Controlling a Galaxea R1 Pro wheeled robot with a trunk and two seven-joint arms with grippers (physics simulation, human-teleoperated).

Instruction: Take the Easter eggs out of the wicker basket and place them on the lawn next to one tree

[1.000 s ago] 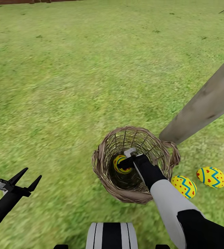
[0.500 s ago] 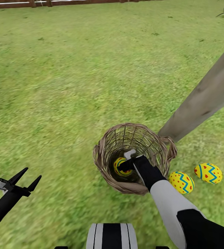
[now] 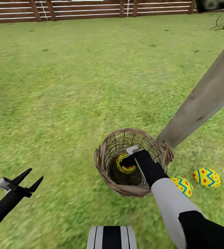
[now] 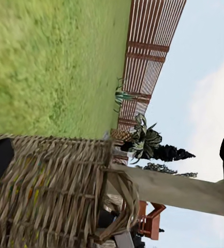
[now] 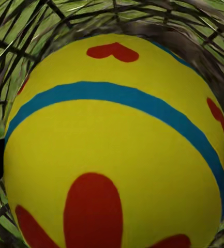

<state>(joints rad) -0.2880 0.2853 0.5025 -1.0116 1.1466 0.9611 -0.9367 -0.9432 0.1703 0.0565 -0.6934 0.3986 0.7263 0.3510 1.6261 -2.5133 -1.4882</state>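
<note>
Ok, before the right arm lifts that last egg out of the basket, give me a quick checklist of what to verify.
1. Right gripper down inside the wicker basket: ok.
2. Egg centred between the fingers, by the right wrist view: ok.
3. Fingers closed firmly on the egg: cannot tell.
4. Two eggs already out on the lawn, one beside the basket and the other further out, both near the tree trunk: ok.
5. Left gripper open and away from the basket: ok.
6. Lift path free of the basket rim: cannot tell.
</note>
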